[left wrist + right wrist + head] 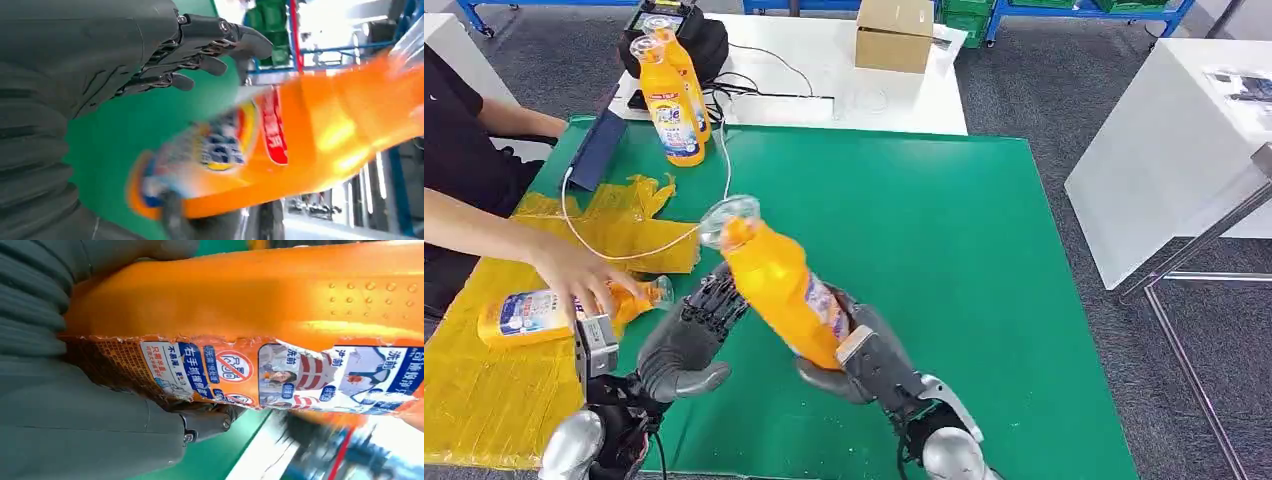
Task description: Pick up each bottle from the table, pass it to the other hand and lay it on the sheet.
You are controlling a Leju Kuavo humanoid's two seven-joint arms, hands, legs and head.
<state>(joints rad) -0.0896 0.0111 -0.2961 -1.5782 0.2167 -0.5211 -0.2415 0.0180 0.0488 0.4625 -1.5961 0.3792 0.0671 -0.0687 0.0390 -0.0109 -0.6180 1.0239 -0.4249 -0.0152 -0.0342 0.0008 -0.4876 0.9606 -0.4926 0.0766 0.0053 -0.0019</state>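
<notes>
Holding the orange bottle (786, 296) by its bottom, your right hand (864, 362) tips it toward the left hand (686, 335) (fingers spread, holding nothing) above the table's near edge, ready to pass it over.

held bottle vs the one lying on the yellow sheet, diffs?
The held bottle is in the air, tilted, gripped at its base by the right hand; the sheet bottle lies flat on the yellow sheet. A person's hand touches the sheet bottle; the left hand is open beside the held one. Both are orange with clear caps.
</notes>
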